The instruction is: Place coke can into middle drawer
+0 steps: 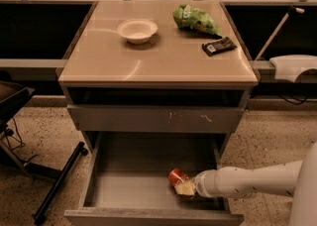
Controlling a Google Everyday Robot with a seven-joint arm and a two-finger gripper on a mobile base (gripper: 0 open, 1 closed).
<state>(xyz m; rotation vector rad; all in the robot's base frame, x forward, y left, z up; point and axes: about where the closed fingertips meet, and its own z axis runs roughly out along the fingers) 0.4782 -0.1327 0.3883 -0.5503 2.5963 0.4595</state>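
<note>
My gripper (185, 189) reaches in from the right, below the front edge of the bench (163, 64) and toward its front right corner. It is clamped on the coke can (177, 176), which tilts low inside the open middle drawer (129, 193), near its right wall. I judge I should lower until the can rests on the grey floor, let go gently so it cannot roll, then lift clear of the drawer front.

I see a tan tabletop (148, 66) with a white round bowl (137, 30) at eleven o'clock, a green crinkly snack bag (194, 20) at one, and a flat black bar wrapper (219, 46) at two. The gripper (184, 187) is low, at five.
</note>
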